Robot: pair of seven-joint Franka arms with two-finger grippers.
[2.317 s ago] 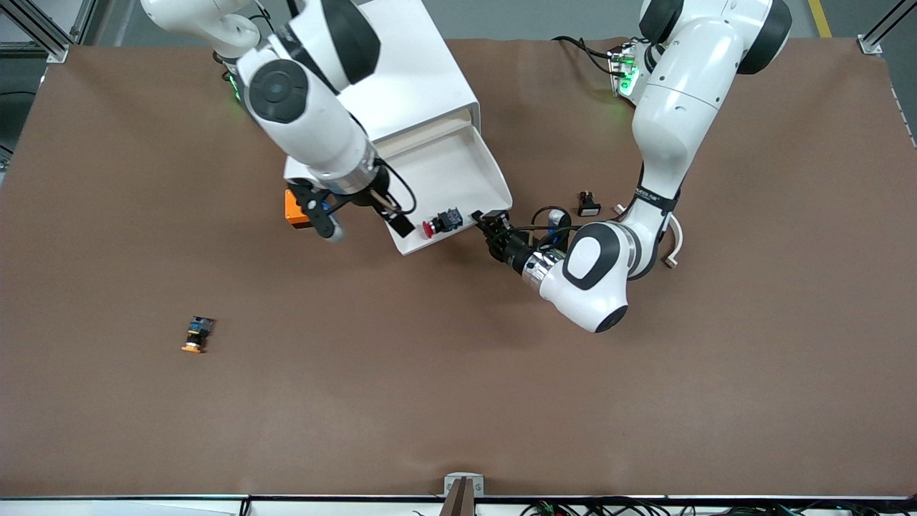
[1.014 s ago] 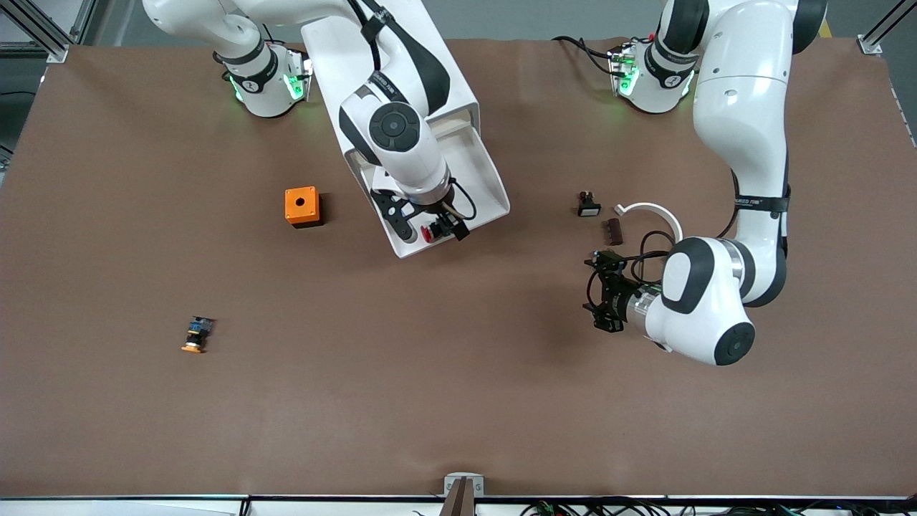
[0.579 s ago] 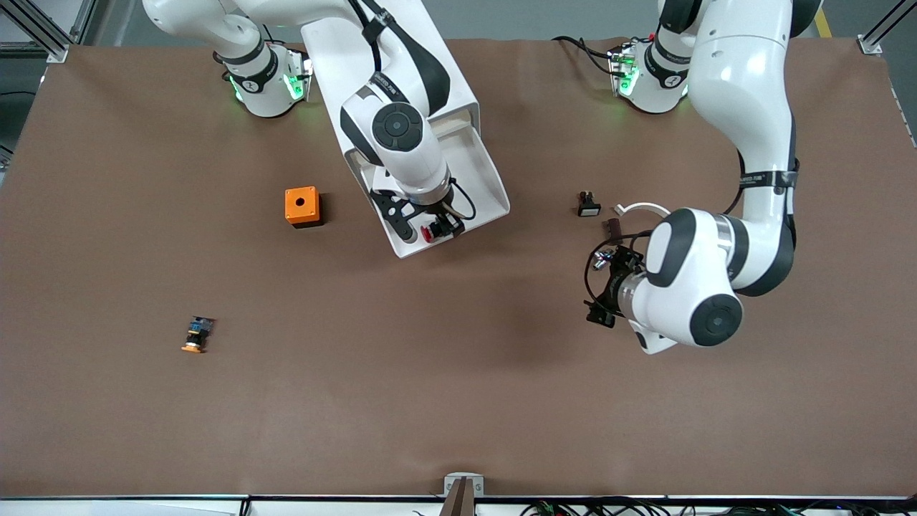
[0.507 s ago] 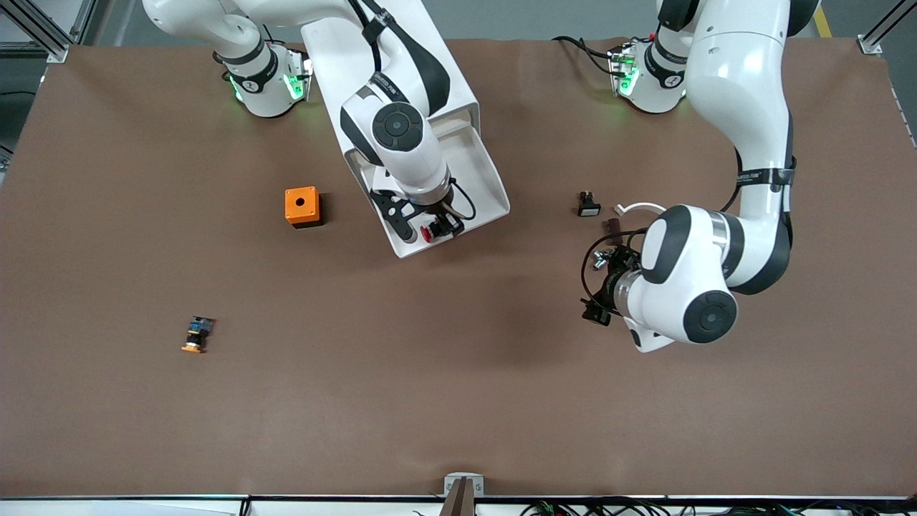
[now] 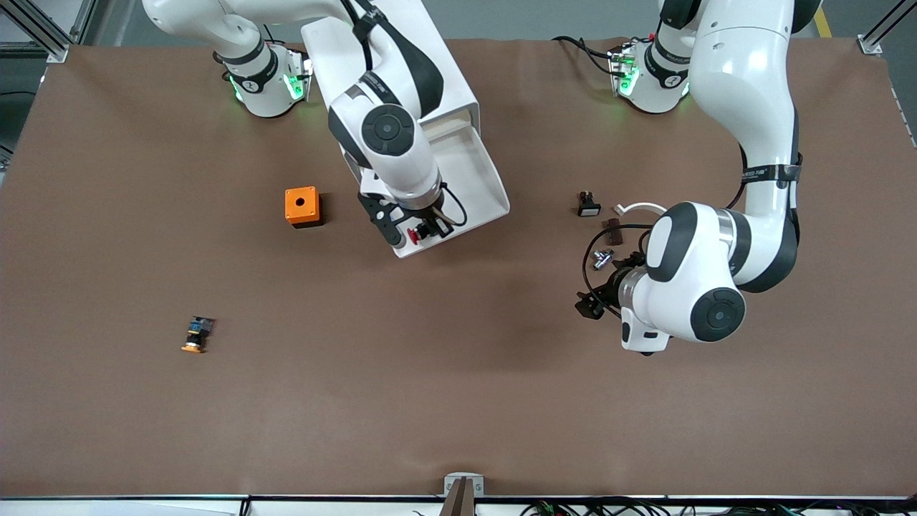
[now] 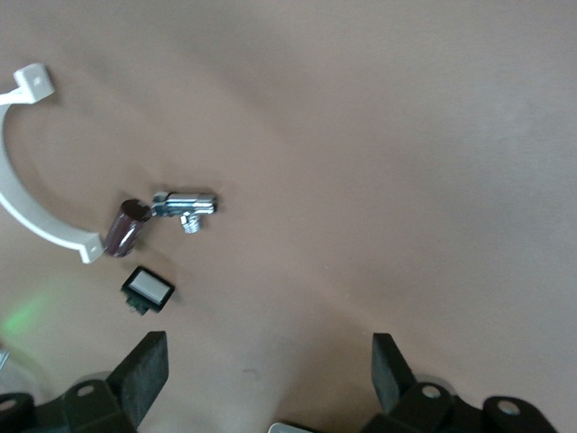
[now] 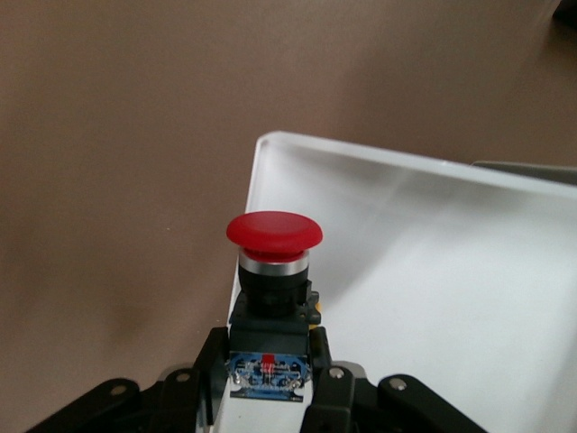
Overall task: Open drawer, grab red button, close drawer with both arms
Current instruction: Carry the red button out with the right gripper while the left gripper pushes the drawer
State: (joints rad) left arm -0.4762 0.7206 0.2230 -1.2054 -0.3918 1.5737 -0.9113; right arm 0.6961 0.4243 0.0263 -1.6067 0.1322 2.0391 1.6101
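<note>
Front camera high, facing robots; 2 wrist close-ups.

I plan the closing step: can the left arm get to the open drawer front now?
Probably yes. The left gripper hangs open over bare table toward its own end, and nothing lies between it and the drawer. The right gripper, holding the red button, crowds the front lip.
</note>
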